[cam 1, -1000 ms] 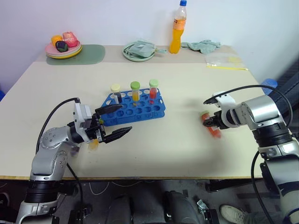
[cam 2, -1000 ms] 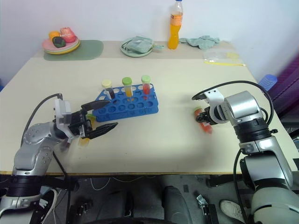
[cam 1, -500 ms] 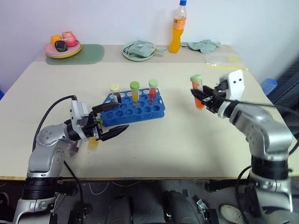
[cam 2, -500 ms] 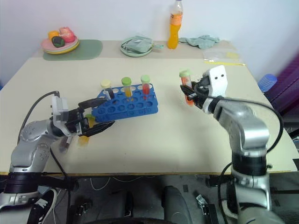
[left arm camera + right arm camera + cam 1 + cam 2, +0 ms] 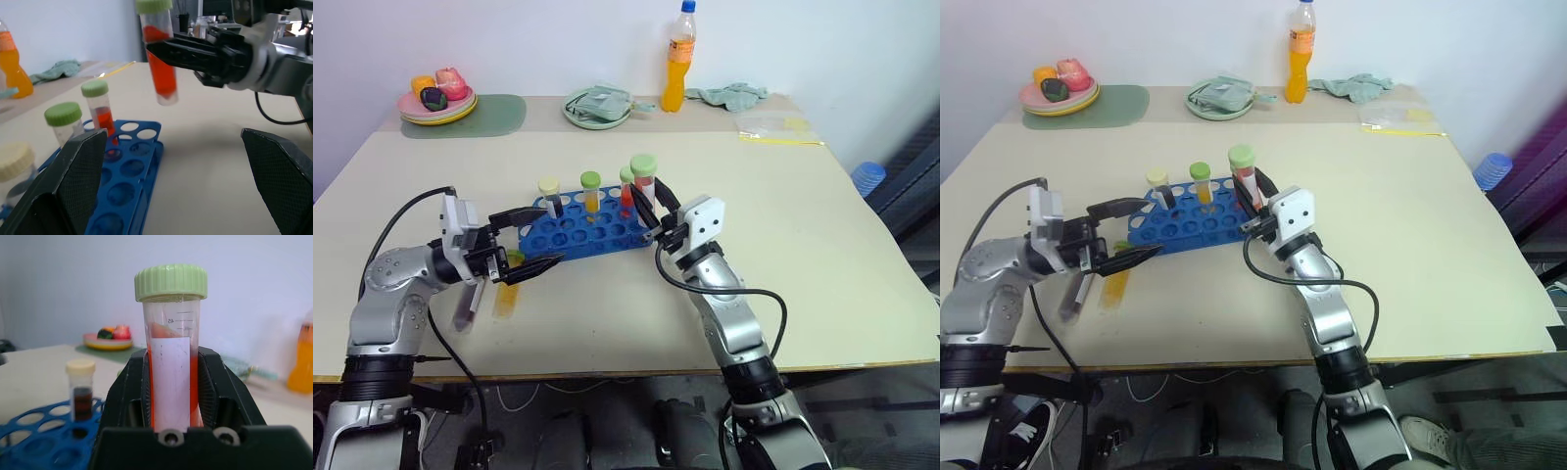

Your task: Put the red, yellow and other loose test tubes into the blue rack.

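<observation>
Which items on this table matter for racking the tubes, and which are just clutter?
Job:
- held red tube in right pincer
- blue rack with three tubes standing in it
- yellow tube lying on the table by the open left pincer

Clutter:
- orange bottle
- pink plate
- green plate
- cloth
- plastic bag

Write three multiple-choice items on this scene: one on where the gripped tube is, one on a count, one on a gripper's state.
1. Where is the red-orange tube held by the right gripper?
A. Lying on the table
B. Upright at the right end of the blue rack
C. On the plate

2. How many tubes stand in the rack?
A. One
B. Three
C. Five

3. How is the left gripper?
A. Open, holding nothing
B. Shut on a tube
C. Shut on the rack

Answers: 1 B, the tube hangs upright by the rack's end; 2 B, three capped tubes stand in its holes; 3 A, its fingers are spread wide with nothing between.
</observation>
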### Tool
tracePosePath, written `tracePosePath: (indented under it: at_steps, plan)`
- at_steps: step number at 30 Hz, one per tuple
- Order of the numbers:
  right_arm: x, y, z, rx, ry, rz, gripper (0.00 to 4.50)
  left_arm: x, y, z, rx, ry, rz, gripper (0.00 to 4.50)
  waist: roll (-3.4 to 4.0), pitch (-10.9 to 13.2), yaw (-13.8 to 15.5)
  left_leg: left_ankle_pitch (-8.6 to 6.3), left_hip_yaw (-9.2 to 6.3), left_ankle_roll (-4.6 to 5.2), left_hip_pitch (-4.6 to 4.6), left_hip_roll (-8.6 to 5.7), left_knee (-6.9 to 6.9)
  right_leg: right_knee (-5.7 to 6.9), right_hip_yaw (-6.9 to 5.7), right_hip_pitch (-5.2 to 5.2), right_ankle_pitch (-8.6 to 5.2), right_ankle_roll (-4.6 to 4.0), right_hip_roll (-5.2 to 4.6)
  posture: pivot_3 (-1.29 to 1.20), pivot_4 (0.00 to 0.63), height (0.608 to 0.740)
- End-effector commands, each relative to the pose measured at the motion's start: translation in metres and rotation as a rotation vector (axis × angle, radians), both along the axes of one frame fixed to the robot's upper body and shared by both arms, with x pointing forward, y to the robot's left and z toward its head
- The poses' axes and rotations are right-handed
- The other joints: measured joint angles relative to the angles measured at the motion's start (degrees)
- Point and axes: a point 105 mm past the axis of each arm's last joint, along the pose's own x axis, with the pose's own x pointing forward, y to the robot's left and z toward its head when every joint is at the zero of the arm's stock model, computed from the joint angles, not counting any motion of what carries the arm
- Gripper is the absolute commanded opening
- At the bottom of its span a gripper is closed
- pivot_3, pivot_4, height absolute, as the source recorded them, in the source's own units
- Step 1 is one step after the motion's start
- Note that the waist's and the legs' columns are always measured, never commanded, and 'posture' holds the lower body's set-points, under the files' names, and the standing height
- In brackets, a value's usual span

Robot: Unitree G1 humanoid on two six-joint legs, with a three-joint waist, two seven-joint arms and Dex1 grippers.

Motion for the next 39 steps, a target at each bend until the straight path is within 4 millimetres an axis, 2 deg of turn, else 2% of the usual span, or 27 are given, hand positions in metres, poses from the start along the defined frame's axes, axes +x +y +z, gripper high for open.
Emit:
tracePosePath:
  at_steps: [1, 6, 16, 25, 31, 35, 39]
  plan:
    - [0.006, 0.002, 0.006, 0.044, -0.062, -0.003, 0.79, -0.006, 0.012, 0.009, 0.002, -0.020, 0.010, 4.50, 0.00, 0.00, -0.22, 0.00, 0.00, 0.00, 0.00, 0.00, 0.00, 0.00, 0.00, 0.00, 0.00, 0.00, 0.00, 0.00, 0.150, 0.740]
    - [0.016, 0.009, -0.013, 0.033, -0.039, 0.006, 0.79, -0.012, 0.025, 0.005, 0.027, 0.001, 0.029, 4.50, 0.02, 0.01, -0.40, 0.01, 0.01, -0.01, 0.08, 0.03, -0.05, 0.08, 0.00, -0.01, 0.00, 0.00, 0.02, 0.00, 0.150, 0.740]
    - [0.026, 0.021, -0.026, 0.041, -0.001, 0.032, 0.79, -0.016, 0.028, 0.002, 0.035, 0.000, 0.042, 4.50, 0.03, 0.02, -0.33, 0.02, 0.04, -0.05, 0.08, 0.03, -0.05, 0.10, 0.00, 0.00, 0.01, 0.00, -0.02, 0.00, 0.150, 0.740]
    - [0.034, 0.009, -0.039, 0.031, 0.037, -0.019, 0.79, -0.013, 0.031, 0.003, 0.032, -0.007, 0.045, 4.50, 0.02, 0.01, -0.34, 0.03, 0.05, -0.06, 0.10, 0.03, -0.05, 0.14, 0.00, 0.00, 0.01, -0.02, -0.04, 0.00, 0.150, 0.740]
    - [0.032, 0.002, -0.042, 0.049, 0.044, -0.035, 0.79, -0.013, 0.027, 0.006, 0.033, -0.015, 0.041, 4.50, 0.02, 0.01, -0.35, 0.03, 0.05, -0.07, 0.13, 0.03, -0.05, 0.18, 0.00, 0.00, 0.02, 0.00, -0.04, 0.00, 0.150, 0.740]
    - [0.027, 0.016, -0.040, 0.056, 0.042, -0.001, 0.79, -0.015, 0.023, 0.009, 0.032, -0.022, 0.040, 4.50, 0.02, 0.00, -0.34, 0.03, 0.06, -0.07, 0.13, 0.03, -0.05, 0.19, 0.00, 0.00, 0.04, 0.02, -0.06, 0.00, 0.150, 0.740]
    - [0.031, 0.020, -0.036, 0.062, 0.044, -0.004, 0.79, -0.014, 0.019, 0.012, 0.028, -0.024, 0.040, 4.50, 0.02, 0.01, -0.42, 0.03, 0.06, -0.07, 0.15, 0.03, -0.05, 0.21, 0.00, 0.00, 0.04, 0.03, -0.05, 0.00, 0.150, 0.740]
